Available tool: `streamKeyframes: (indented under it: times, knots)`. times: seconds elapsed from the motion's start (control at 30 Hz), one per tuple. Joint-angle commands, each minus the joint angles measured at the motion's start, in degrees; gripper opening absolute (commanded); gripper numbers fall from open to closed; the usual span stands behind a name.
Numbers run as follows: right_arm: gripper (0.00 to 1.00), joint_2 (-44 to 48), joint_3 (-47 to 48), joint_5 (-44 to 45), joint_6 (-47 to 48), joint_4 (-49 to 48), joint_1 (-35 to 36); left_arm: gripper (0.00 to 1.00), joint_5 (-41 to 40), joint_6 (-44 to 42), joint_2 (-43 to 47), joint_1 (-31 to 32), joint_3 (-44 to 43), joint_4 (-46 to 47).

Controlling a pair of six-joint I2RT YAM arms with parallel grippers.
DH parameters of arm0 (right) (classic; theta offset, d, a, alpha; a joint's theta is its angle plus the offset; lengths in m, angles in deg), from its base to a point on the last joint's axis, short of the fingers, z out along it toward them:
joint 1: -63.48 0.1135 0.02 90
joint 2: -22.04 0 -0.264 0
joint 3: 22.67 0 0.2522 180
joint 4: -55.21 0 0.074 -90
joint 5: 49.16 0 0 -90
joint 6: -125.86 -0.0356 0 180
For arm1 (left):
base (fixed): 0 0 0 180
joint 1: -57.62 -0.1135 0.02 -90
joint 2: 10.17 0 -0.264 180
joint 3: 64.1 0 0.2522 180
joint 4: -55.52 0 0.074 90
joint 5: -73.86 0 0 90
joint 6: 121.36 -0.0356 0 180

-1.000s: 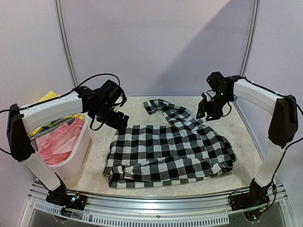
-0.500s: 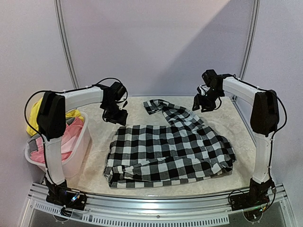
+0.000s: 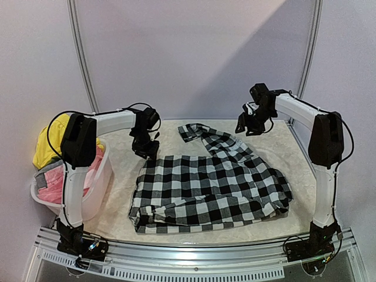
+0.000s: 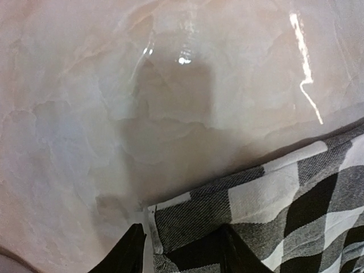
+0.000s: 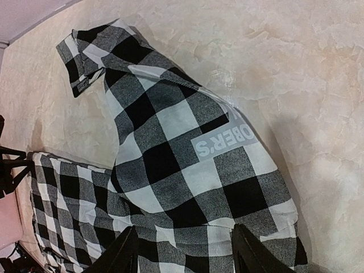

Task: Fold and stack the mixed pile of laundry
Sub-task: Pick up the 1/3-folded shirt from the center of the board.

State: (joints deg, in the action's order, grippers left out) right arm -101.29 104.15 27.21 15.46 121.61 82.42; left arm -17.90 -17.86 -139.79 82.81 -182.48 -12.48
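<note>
Woven checked shirt [image 4: 267, 210] — glossy table [image 4: 170, 85]

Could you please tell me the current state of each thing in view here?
checked shirt: partly folded, flat on the table, one sleeve stretched out.
white basket: upright, full of crumpled garments.
left gripper: fingers apart astride the shirt's corner.
right gripper: fingers apart, raised near the sleeve, holding nothing.

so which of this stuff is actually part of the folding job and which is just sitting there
Part of the job:
black-and-white checked shirt
pink garment
yellow garment
grey garment

Just there:
white plastic basket, holding the pink, yellow and grey pieces
table
</note>
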Motion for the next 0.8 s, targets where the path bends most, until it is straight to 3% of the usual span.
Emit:
streamKeyframes:
  times: [0.0, 0.23, 0.43, 0.77]
  knots:
    - [0.57, -1.6, 1.7, -0.8, -0.9, 0.2, -0.4, 0.44, 0.7, -0.1, -1.8, -0.7, -0.5, -1.3]
    - [0.57, -3.4, 3.7, -2.2, -1.8, -0.8, -0.5, 0.41, 0.9, 1.3, -2.3, -0.8, -0.4, 0.4]
    - [0.57, -4.6, 6.0, -2.4, -1.7, -0.5, -0.4, 0.52, 0.6, 3.7, 0.4, -0.8, -0.2, 2.7]
    - [0.57, -5.6, 7.1, -3.7, -1.7, -1.0, -0.4, 0.42, 0.2, 5.1, -2.4, -1.1, -2.0, 2.4]
